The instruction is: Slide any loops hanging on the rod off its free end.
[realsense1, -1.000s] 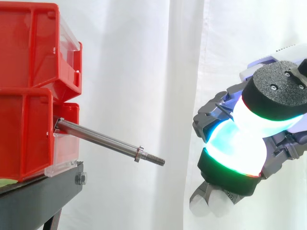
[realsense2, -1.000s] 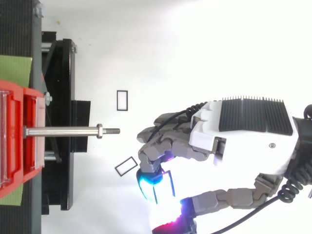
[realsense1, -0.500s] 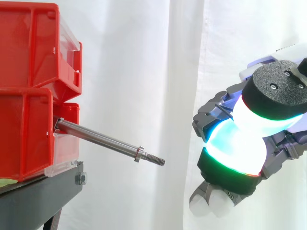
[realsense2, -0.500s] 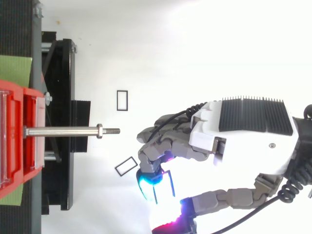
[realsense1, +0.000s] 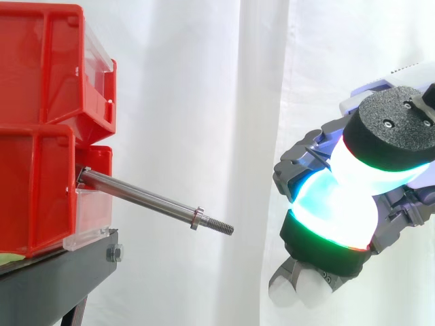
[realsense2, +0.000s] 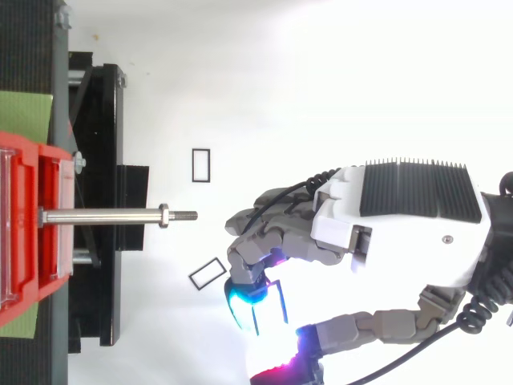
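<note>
A bare steel rod [realsense1: 143, 199] sticks out of the red bins [realsense1: 41, 122] and slopes down to its threaded free end [realsense1: 224, 228]; nothing hangs on it. In the top view the rod [realsense2: 104, 216] points right. My hand [realsense2: 401, 233] hovers to the right of the free end, clear of it. Its fingers are curled, with two glowing pads pressed together [realsense1: 340, 197]. A thin black loop [realsense2: 281, 303] shows as a dark outline at those fingertips.
The bins stand stacked on a black stand [realsense1: 54, 278]. Two black rectangular loops lie on the white floor, one [realsense2: 194, 165] above the rod's end, one [realsense2: 205, 268] below it. A white curtain hangs behind.
</note>
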`<state>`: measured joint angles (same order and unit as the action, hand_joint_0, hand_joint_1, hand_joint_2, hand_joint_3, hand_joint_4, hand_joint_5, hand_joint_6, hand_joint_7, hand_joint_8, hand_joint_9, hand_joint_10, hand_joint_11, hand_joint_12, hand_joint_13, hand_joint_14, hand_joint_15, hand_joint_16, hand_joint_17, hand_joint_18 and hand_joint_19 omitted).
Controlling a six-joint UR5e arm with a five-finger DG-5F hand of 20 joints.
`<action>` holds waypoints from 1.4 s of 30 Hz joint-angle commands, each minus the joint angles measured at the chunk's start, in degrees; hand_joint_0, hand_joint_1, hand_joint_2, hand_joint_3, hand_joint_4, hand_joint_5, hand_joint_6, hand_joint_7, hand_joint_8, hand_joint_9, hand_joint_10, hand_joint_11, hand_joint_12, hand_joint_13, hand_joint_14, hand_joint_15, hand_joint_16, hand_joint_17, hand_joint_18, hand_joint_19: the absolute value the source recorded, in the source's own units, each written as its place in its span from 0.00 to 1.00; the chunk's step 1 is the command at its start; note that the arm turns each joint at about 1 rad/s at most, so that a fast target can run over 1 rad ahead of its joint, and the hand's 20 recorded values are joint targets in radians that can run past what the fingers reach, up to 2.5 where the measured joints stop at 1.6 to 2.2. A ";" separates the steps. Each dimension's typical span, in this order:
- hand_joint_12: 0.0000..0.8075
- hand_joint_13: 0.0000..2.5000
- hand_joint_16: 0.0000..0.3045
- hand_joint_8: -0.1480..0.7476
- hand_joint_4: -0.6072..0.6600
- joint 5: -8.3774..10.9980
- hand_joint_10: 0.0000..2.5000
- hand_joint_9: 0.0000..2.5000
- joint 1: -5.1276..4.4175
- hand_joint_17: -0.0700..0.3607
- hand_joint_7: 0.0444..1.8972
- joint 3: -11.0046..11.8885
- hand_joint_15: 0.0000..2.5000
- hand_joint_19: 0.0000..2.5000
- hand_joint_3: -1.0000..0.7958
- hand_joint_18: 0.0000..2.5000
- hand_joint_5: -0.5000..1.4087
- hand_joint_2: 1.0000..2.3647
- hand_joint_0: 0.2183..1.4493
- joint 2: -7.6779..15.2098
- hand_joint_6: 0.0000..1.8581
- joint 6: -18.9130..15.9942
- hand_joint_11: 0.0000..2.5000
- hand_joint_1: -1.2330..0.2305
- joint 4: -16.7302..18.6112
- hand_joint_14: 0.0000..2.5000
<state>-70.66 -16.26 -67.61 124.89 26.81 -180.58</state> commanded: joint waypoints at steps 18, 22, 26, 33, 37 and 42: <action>0.41 0.20 0.15 0.53 0.46 0.08 0.00 0.32 0.00 0.40 0.61 0.02 0.00 0.02 0.48 0.18 0.17 0.02 0.30 0.00 0.48 0.00 0.10 0.35 0.14 0.00; 0.42 0.20 0.15 0.53 0.46 0.08 0.00 0.32 0.00 0.40 0.61 -0.07 0.00 0.02 0.48 0.18 0.17 0.02 0.30 0.00 0.48 0.00 0.10 0.35 -0.04 0.00; 0.42 0.20 0.15 0.53 0.46 0.08 0.00 0.32 0.00 0.40 0.61 -0.07 0.00 0.02 0.48 0.19 0.17 0.02 0.30 0.00 0.48 0.00 0.10 0.35 -0.04 0.00; 0.42 0.20 0.15 0.53 0.46 0.00 0.00 0.33 0.00 0.40 0.61 0.02 0.00 0.02 0.48 0.19 0.17 0.02 0.31 0.00 0.48 0.00 0.10 0.35 0.14 0.00; 0.42 0.20 0.15 0.53 0.46 0.08 0.00 0.33 0.00 0.40 0.61 0.02 0.00 0.02 0.48 0.19 0.17 0.02 0.30 0.00 0.48 0.00 0.10 0.35 0.14 0.00; 0.42 0.20 0.15 0.53 0.46 0.08 0.00 0.33 0.09 0.40 0.60 0.02 0.00 0.02 0.48 0.19 0.17 0.02 0.31 0.00 0.48 0.00 0.10 0.35 -0.04 0.00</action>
<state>-70.59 -16.25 -67.59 124.90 26.81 -180.57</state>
